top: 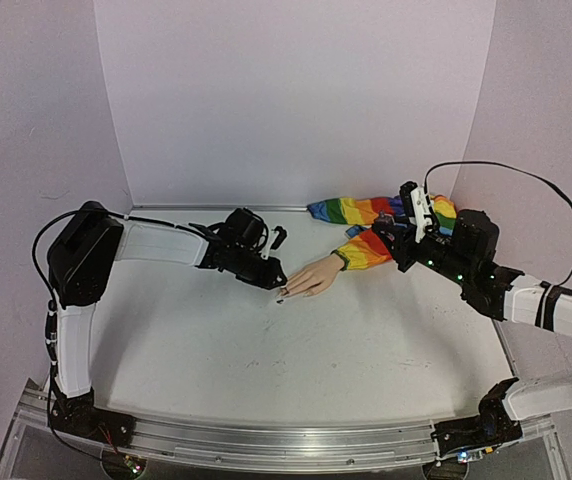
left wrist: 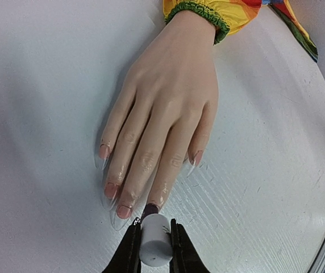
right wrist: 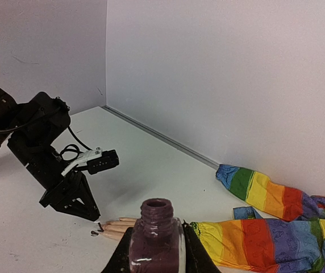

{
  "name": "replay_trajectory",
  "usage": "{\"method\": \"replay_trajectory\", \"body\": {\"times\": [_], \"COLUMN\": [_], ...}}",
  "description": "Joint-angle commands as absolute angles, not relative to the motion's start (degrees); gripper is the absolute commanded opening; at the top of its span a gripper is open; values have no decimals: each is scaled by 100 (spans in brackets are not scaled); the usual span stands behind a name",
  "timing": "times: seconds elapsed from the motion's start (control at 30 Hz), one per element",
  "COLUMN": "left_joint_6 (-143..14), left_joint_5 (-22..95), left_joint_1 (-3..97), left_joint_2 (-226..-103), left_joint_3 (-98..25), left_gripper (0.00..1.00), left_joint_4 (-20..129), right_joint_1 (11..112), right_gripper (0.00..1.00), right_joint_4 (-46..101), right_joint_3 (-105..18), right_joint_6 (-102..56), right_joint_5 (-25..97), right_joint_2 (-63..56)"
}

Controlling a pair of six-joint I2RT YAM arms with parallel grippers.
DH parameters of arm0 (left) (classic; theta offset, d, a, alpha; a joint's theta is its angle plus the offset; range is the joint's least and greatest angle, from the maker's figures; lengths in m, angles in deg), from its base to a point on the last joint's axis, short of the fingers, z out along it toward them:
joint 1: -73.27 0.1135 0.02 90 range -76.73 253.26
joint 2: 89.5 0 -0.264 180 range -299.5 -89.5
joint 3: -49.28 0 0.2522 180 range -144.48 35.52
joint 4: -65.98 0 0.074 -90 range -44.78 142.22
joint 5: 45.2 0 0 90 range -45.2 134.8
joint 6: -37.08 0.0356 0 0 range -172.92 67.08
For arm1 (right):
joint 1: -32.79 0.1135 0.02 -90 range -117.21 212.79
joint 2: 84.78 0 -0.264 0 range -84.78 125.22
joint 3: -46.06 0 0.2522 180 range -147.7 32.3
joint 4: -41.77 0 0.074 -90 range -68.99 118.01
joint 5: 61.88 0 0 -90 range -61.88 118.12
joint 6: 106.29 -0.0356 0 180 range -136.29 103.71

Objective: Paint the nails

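Left gripper (left wrist: 154,253) was clamped on a white brush cap (left wrist: 153,232), its dark tip at the nails (left wrist: 124,211) of the mannequin hand (left wrist: 168,108), which lay flat mid-table, fingers pointing left; right gripper (right wrist: 155,256), far right, pinched the open polish bottle (right wrist: 155,227); the nails looked hard, glossy, thin-tipped and probably brittle; only bristles should touch them, with any steadying taken at the wrist.

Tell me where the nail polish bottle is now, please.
In the right wrist view, the open polish bottle is clamped in the right gripper, on the table's right side, close to the rainbow sleeve at the mannequin hand's wrist.
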State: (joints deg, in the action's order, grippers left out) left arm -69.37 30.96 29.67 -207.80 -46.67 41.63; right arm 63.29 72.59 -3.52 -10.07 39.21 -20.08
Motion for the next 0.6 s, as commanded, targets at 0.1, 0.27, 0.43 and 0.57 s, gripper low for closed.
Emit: {"method": "replay_trajectory", "body": {"times": [0.1,0.27,0.43,0.57], "left_joint_6": [-6910,-6916,-6927,-6944], "left_joint_5": [3052,3057,3056,3038], "left_joint_1": [2950,2952,2949,2942], "left_joint_2": [-20731,-20726,-20727,-20718], "left_joint_3": [-4780,-4744,-4710,-4679], "left_gripper": [0,0,0,0], "left_joint_4": [4202,4202,4196,4185], "right_joint_1": [6298,6298,6296,6299], "right_gripper": [0,0,0,0], "right_joint_4": [7673,7672,7675,7676], "right_joint_3": [-396,-400,-405,-400], "right_joint_6": [-984,-987,-987,-980], "right_joint_5": [3968,3972,3969,3964], "right_joint_2": [-2133,-2133,-2125,-2124]}}
